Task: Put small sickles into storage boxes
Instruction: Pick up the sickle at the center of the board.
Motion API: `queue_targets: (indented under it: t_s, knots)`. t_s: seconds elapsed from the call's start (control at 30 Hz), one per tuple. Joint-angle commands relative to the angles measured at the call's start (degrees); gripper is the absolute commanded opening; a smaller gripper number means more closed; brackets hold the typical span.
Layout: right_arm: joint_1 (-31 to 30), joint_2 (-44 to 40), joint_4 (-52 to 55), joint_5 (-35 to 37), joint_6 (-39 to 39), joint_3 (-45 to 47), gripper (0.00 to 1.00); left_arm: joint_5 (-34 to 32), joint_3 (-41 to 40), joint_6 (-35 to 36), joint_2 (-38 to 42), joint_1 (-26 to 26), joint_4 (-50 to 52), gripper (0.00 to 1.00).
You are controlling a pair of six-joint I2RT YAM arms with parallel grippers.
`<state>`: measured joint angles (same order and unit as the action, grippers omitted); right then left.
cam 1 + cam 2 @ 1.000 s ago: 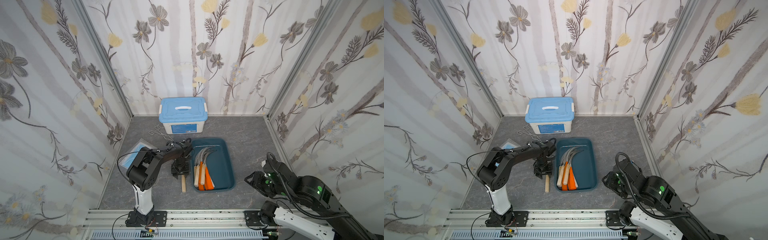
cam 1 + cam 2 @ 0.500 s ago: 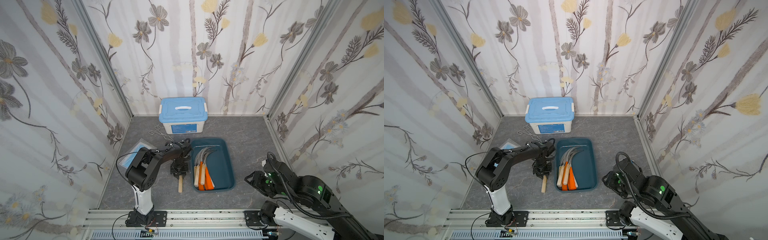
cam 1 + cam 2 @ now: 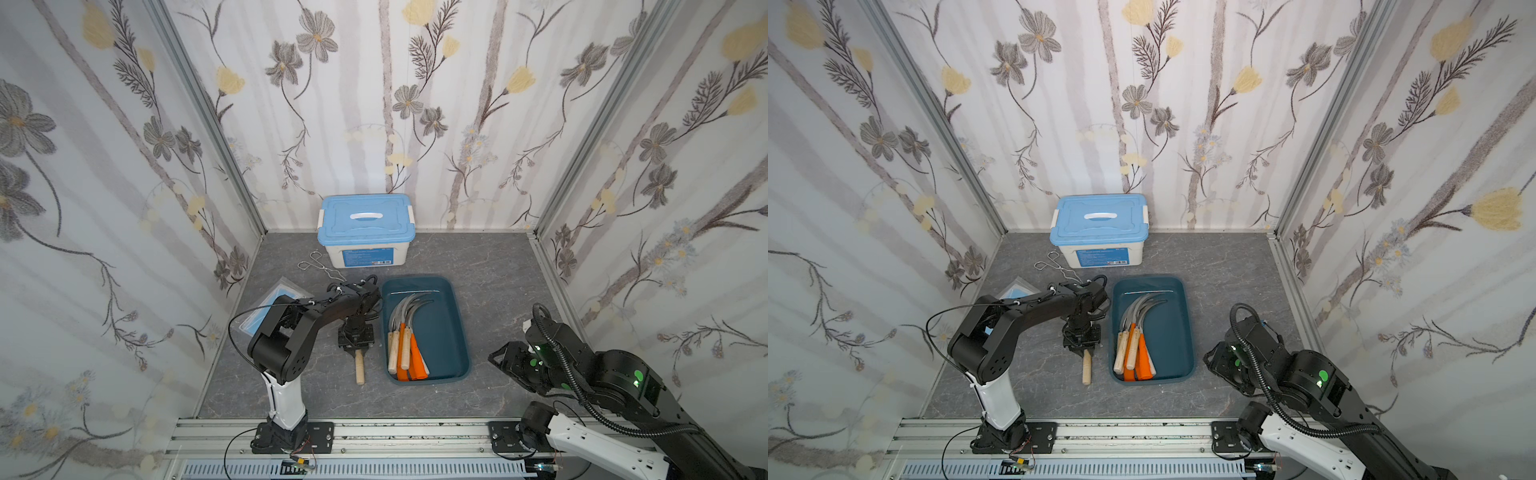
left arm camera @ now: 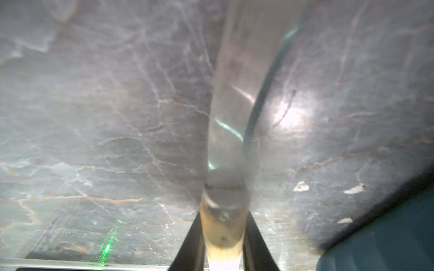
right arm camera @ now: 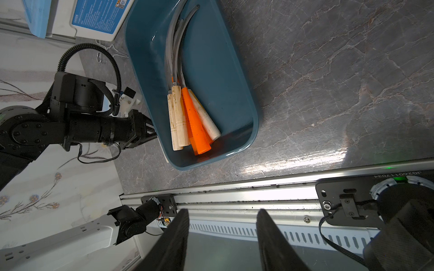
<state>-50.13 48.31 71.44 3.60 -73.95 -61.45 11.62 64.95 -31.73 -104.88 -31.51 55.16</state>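
A small sickle with a pale wooden handle (image 3: pixel 359 370) (image 3: pixel 1086 370) lies on the grey floor just left of the storage box. My left gripper (image 3: pixel 356 350) (image 4: pixel 223 248) is shut on the handle (image 4: pixel 223 234) near the blade. The curved grey blade (image 4: pixel 237 93) runs on ahead of it and is hidden under the gripper in both top views. The storage box (image 3: pixel 442 332) (image 3: pixel 1173 332) (image 5: pixel 223 70) is a dark teal tray holding several sickles (image 3: pixel 402 343) (image 3: pixel 1133 347) (image 5: pixel 185 112) with wooden and orange handles. My right gripper (image 5: pixel 222 212) (image 3: pixel 505 361) stands open and empty, right of the tray near the front rail.
A white box with a light blue lid (image 3: pixel 365 232) stands at the back wall. Wire tongs (image 3: pixel 320 268) lie in front of it to the left. A flat blue packet (image 3: pixel 266 307) lies by the left wall. The metal rail (image 3: pixel 374 432) runs along the front edge.
The left jaws have closed on the wooden handle, and the handle has shifted slightly to the left. The right arm has not moved.
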Motion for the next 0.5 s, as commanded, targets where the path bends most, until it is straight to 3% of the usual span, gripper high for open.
queue_targets:
  t_s: [0.0,0.47]
  knots:
    - [0.0,0.4,-0.1,1.3,-0.7,-0.2,0.49,-1.2,0.7,0.0,1.3,0.1,1.1,0.00]
    - [0.0,0.6,0.0,1.9,-0.6,-1.3,0.49,-1.3,-0.9,-0.4,6.3,4.1,2.1,0.00]
